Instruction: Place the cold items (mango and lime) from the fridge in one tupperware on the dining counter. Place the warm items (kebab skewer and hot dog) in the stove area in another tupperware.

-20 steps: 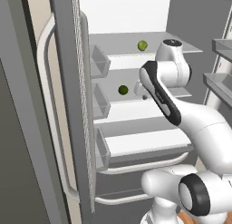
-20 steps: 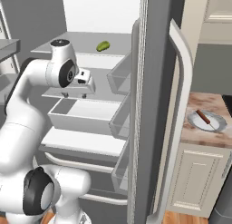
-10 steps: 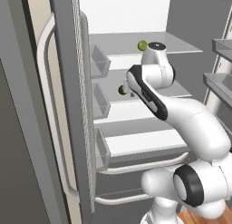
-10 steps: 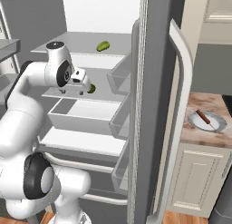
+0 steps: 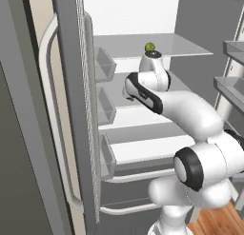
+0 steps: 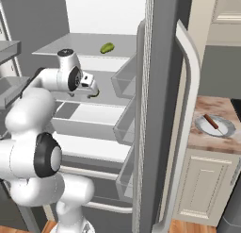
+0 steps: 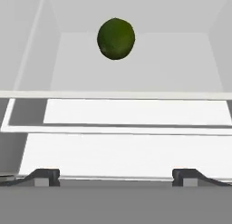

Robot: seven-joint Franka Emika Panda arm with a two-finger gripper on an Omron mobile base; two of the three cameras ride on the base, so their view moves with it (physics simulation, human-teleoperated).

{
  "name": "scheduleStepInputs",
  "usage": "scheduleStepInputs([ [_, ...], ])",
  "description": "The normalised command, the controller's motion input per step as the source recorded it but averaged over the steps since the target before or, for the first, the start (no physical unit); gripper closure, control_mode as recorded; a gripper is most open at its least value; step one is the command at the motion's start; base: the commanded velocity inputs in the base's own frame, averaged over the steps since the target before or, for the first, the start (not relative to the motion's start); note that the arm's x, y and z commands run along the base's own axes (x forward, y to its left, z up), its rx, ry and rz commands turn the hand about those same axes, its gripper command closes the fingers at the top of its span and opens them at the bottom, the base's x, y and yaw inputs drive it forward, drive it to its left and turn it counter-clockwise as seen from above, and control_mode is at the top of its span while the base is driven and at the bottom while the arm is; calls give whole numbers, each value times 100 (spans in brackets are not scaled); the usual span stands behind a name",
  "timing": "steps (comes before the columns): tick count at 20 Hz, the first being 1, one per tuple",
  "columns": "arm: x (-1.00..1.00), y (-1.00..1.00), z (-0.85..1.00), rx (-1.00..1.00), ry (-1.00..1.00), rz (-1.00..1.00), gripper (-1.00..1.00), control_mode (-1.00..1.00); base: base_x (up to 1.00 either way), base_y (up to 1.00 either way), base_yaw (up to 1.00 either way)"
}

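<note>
- Two cold items sit in the fridge [image 5: 71, 110] — the mango [image 6: 107, 48] on the upper clear shelf, the lime [image 7: 116, 38] on the shelf below it, straight ahead of the hand.
- Your gripper [image 7: 115, 175] is spread wide, with nothing between the fingertips; in the hand view the two dark tips stand well apart at the bottom, and the lime lies beyond them, not yet between them.
- Judging from this, the step in hand is the reach for the lime, so keep the jaws as wide as they are until the fruit is fully inside the gap.
- Centre first: the lime already sits roughly midway between the tips side to side, so hold that line and advance along the shelf rather than swinging.
- Watch the front edge of the shelf, which crosses the hand view between the tips and the fruit — come in above it, low enough to catch the ball at its widest part.
- Round fruit rolls; a fingertip that touches early will likely push it toward the white back wall, so close both sides together and slowly.
- From the right base view the hand is near the door bins [image 6: 123, 83]; withdraw straight back once you have it.
</note>
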Motion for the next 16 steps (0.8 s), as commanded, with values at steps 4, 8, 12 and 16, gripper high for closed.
scheduleStepInputs([
  [4, 70, 0, -31, 0, -3, 0, -100, -100, 0, 0, 0],
  [8, 71, 0, -28, 0, -6, 0, -100, -100, 0, 0, 0],
  [12, 71, 2, -28, 0, -2, 0, -100, -100, 0, 0, 0],
  [16, 66, 4, -25, 0, -3, 0, -100, -100, 0, 0, 0],
])
